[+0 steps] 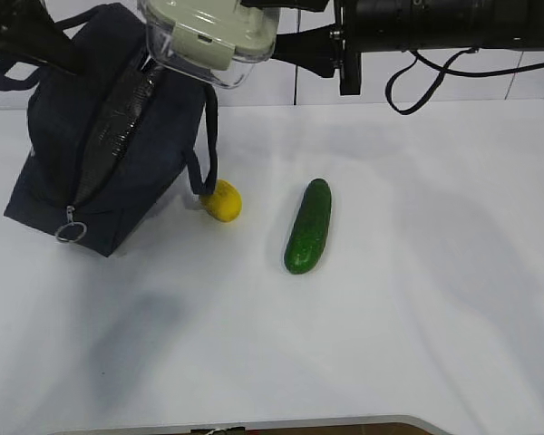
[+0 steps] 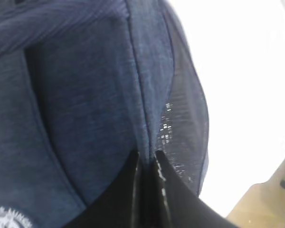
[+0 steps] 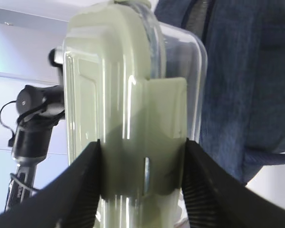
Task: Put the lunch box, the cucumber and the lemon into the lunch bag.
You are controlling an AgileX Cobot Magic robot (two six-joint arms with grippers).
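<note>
We judge the task to be in its first step: nothing is in the bag (image 1: 118,163) yet. The box (image 1: 208,36) hangs in the air at the top of the exterior view, clamped in the right end effector (image 3: 142,180), whose two dark fingers (image 3: 83,185) press on the box's lid side and glass side, as the right wrist view shows. The bag sits just below and beyond that end effector, its slanted, unzipped top showing a strip of glossy black lining under the box. So the box looks close to going in but is not yet inside.

The left end effector (image 2: 147,190) is shut on the bag's fabric: in the left wrist view its two fingers sit almost together with a fold of navy cloth between them, seemingly holding the opening.

The lemon (image 1: 222,200) and cucumber (image 1: 308,227) lie on the white table (image 1: 390,344), untouched, well below and away from both end effectors. The lemon touches or nearly touches a bag strap; the cucumber lies apart, further from the bag. Both are left to do.

Hard to make out:
- The box's top edge and the right end effector itself are cut off in the exterior view.
- How wide the bag gapes, since the box covers part of the opening.
- The left arm, hidden at the frame's upper corner.
</note>
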